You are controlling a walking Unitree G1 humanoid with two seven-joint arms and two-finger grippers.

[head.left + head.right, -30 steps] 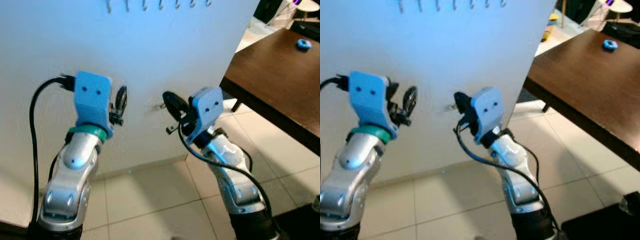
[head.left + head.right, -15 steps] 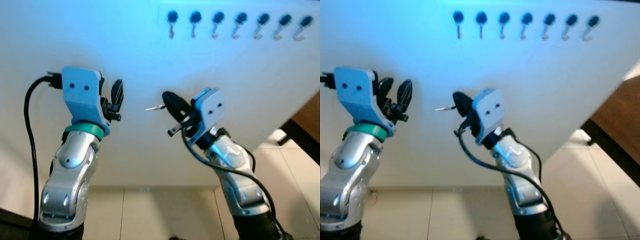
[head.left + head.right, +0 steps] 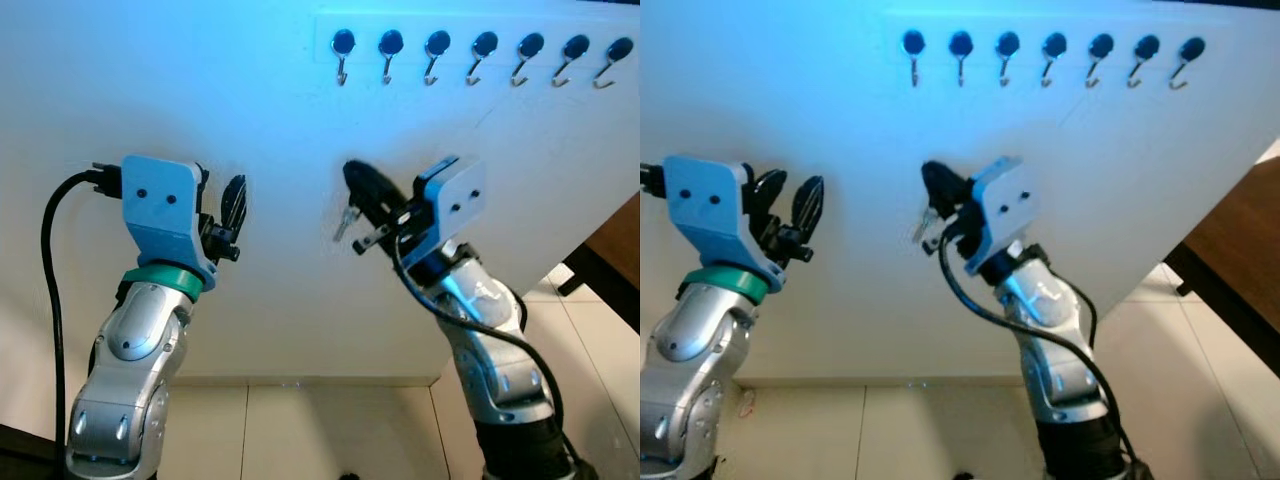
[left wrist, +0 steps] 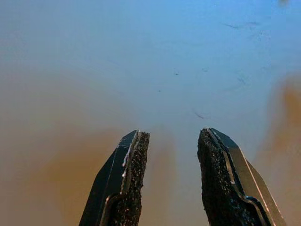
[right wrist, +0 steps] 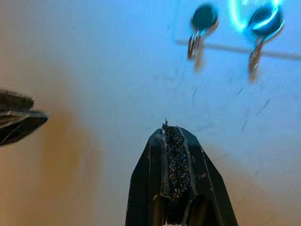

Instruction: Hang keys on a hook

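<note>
A row of several metal hooks [image 3: 480, 50] with dark round heads runs along the top of a white wall. Below its leftmost hook [image 3: 342, 47] my right gripper [image 3: 366, 190] is raised close to the wall, shut on a small silver key [image 3: 345, 222] that dangles under the fingertips. In the right wrist view the two black fingers [image 5: 175, 155] are pressed together, with two hooks [image 5: 201, 22] ahead of them. My left gripper [image 3: 233, 200] is held up to the left at about the same height, open and with nothing in it, its fingers [image 4: 134, 155] facing bare wall.
The white wall [image 3: 300, 290] stands right in front of both arms. A dark brown table [image 3: 618, 240] juts in at the right edge. Pale floor tiles [image 3: 330, 430] lie below. A black cable [image 3: 50, 260] loops beside my left arm.
My right gripper has risen and moved right, closer to the leftmost hook. The key now hangs down instead of sticking out to the left. The left arm has hardly moved.
</note>
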